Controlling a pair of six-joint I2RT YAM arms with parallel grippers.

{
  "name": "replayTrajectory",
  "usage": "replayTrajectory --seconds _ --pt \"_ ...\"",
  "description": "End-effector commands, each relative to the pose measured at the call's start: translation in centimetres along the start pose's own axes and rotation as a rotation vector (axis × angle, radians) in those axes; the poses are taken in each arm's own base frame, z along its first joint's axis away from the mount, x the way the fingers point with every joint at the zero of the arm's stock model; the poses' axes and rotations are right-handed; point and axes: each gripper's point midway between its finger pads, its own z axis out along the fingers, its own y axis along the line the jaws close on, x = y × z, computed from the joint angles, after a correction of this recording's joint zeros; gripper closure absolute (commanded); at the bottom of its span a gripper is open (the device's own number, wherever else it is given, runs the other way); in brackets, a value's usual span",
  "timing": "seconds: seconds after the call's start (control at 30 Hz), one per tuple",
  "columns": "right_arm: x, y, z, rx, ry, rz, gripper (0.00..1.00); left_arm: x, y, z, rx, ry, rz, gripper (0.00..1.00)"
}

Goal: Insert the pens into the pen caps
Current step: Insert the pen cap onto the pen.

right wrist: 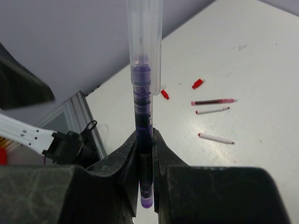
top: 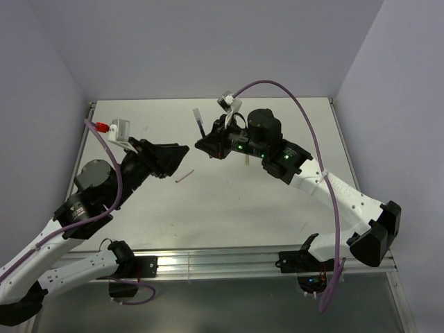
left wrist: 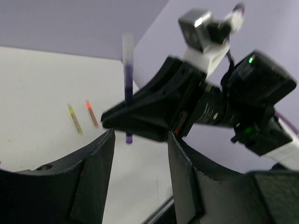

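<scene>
My right gripper (right wrist: pixel 145 135) is shut on a purple pen (right wrist: pixel 142 107) held upright, a clear pen cap (right wrist: pixel 145 37) sitting over its upper end. In the top view this right gripper (top: pixel 202 144) holds the purple pen (top: pixel 199 123) above mid-table. The left gripper (top: pixel 182 154) faces it from the left, a short gap apart. In the left wrist view the left gripper (left wrist: pixel 140 149) is open with nothing between its fingers (left wrist: pixel 93 177), just below the purple pen (left wrist: pixel 127 88). Two red pen caps (right wrist: pixel 198 83) lie on the table near a pink-red pen (right wrist: pixel 214 101) and two white pens (right wrist: pixel 212 110).
A thin pen (top: pixel 184 175) lies on the table below the two grippers. Yellow (left wrist: pixel 74 119) and orange (left wrist: pixel 92 113) pens lie side by side farther off. A purple cable (top: pixel 305 118) arcs over the right arm. A metal rail (top: pixel 222 260) runs along the near table edge.
</scene>
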Motion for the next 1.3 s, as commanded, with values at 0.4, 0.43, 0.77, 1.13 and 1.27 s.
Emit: replayTrajectory --seconds 0.4,0.43,0.77,1.13,1.27 --pt "-0.1 3.2 -1.1 -0.093 0.0 -0.043 1.0 -4.2 -1.3 4.5 -0.054 -0.071 0.112 0.4" --pt "-0.1 3.2 -1.2 -0.092 -0.002 -0.044 1.0 -4.5 -1.1 4.6 -0.059 -0.077 0.113 0.41" --pt "0.0 3.8 -1.2 -0.124 0.001 -0.043 1.0 -4.9 -0.6 5.5 -0.014 -0.06 0.108 0.41" --pt "0.2 3.9 -1.1 -0.131 0.007 -0.04 1.0 -3.3 -1.2 6.8 0.068 0.003 0.075 0.44" --pt "0.4 3.8 -1.1 -0.127 0.01 -0.039 1.0 -3.4 -1.4 6.8 0.079 0.001 0.074 0.5"
